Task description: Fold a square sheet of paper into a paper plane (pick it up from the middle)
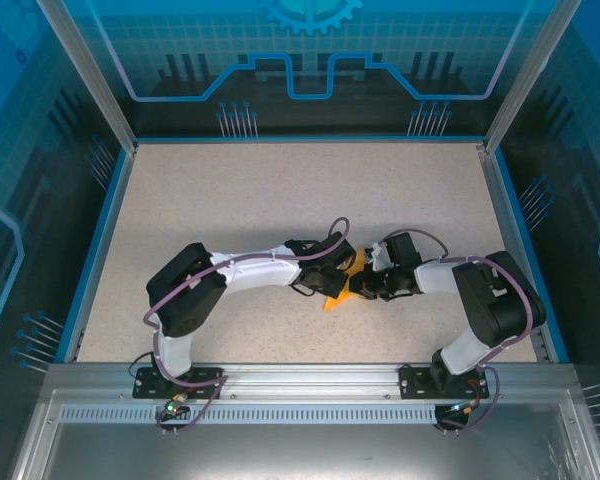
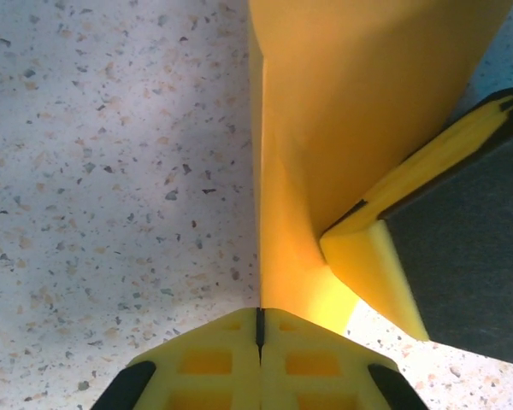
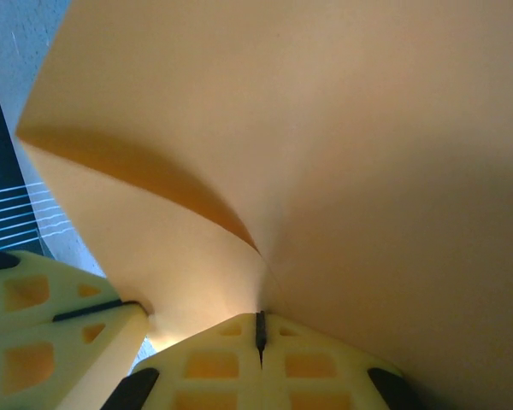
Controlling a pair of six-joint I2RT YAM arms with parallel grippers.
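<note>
Orange paper [image 1: 337,292] stands over the near middle of the table [image 1: 280,200], with the left pincer [image 2: 259,323] and right pincer [image 3: 259,329] both clamped shut on it side by side; move them together, gently, lest it tear.

A speckled beige table [image 1: 280,190] is lying in even light, with a blue rim [image 1: 98,250] running round it. Aluminium posts [image 1: 85,68] are rising at the far corners, framing blue panels [image 1: 180,50] printed with grid lines and a gear [image 1: 311,12]. A metal rail [image 1: 310,377] is crossing the near edge, with a grey sheet [image 1: 280,450] lying below.
</note>
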